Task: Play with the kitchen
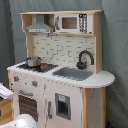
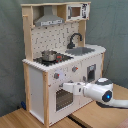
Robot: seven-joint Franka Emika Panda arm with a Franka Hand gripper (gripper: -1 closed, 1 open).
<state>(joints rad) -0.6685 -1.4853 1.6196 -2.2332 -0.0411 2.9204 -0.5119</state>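
The kitchen [image 1: 60,75] [image 2: 60,55] is a white and light-wood toy unit with a range hood [image 2: 49,20], a microwave [image 1: 72,22], a black faucet [image 1: 85,57], a grey sink [image 1: 72,73] and a small metal pot [image 2: 49,55] on the stovetop. In the second exterior view my white arm reaches in from the lower right. My gripper [image 2: 66,86] is at the top of the oven door [image 2: 62,100], just under the knobs [image 2: 56,76]. In the first exterior view only a white part of the arm [image 1: 22,121] shows at the bottom left.
The kitchen stands on a light wooden table [image 2: 20,120]. A grey curtain [image 1: 115,50] hangs behind it. A small dispenser panel [image 1: 62,106] sits on the cupboard door right of the oven.
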